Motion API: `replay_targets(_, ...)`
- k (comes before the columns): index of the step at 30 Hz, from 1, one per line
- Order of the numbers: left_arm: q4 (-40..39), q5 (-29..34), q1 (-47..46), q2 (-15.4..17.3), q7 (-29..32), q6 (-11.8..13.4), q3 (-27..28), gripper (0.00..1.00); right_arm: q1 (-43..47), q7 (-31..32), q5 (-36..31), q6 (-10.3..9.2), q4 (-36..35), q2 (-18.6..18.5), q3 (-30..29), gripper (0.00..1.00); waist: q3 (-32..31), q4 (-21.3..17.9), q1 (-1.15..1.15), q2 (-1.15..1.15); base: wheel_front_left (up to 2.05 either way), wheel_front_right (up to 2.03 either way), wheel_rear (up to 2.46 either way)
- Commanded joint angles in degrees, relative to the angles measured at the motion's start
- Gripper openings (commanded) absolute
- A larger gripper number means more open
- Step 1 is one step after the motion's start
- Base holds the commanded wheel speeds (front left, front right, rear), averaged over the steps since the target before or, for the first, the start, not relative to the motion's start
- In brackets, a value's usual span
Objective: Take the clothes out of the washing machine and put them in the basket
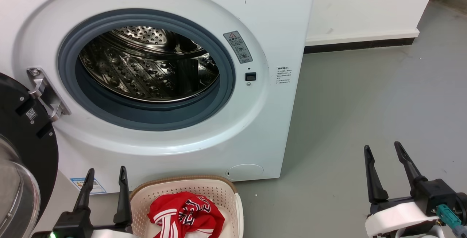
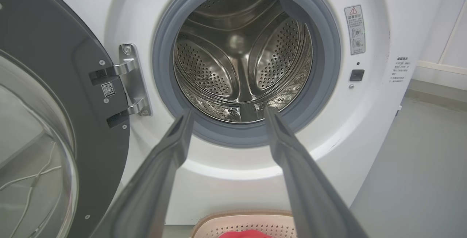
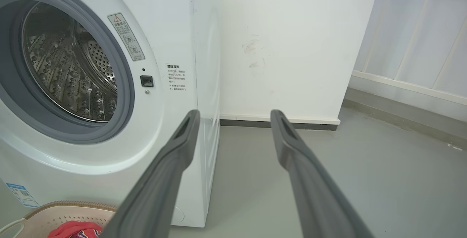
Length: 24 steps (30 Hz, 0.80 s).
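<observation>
The left pincer [image 1: 106,170] stands open, its two dark fingers spread with nothing between them, low before the washing machine [image 1: 277,30] and pointing at the lower lip of the porthole. Just to its right is the brown rim of the basket [image 1: 182,178], which sits on the floor close against the machine's lower front panel. The clothes [image 1: 186,212], a bundled red garment with white striped trim, lie inside the basket, below its rim. Just to the left of this pincer hangs the open door [image 1: 22,139], its black rim and glass bulge crowding that side, held by a metal hinge [image 1: 45,92]. Above, the grey gasket [image 1: 146,119] rings the perforated steel drum [image 1: 146,70].

The right pincer [image 1: 381,146] is likewise open and holds nothing, well apart from the basket, past the machine's right edge. Around it spreads bare grey floor [image 1: 365,103], running back to the white wall [image 1: 365,4] and its dark baseboard [image 1: 359,45].
</observation>
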Motion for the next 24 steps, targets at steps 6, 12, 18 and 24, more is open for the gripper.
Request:
replay_targets(6,0.0,0.0,0.8,-1.0,-0.1,0.1,0.1,1.0,-0.3,-0.1,0.7,-0.06,-0.2,0.1,-0.4,1.0,0.1,-0.3,0.01,0.0,0.0,0.0,0.0)
replay_targets(12,0.1,0.4,0.2,-1.2,-0.1,-0.3,0.7,1.0,-0.6,-0.1,0.6,-0.07,-0.3,0.1,-0.5,1.0,0.4,-0.2,0.01,0.0,0.0,0.0,0.0)
replay_targets(18,0.1,0.6,0.3,-1.4,-0.1,-0.4,1.2,1.0,-0.6,-0.1,0.7,-0.06,-0.1,0.1,-0.4,1.0,0.5,0.0,0.01,0.0,0.0,0.0,0.0)
replay_targets(24,0.4,0.6,0.5,-1.6,-0.1,-0.5,1.3,1.0,-0.9,-0.1,0.6,-0.06,0.2,0.1,-0.6,1.0,0.5,0.0,0.01,0.0,0.0,0.0,0.0)
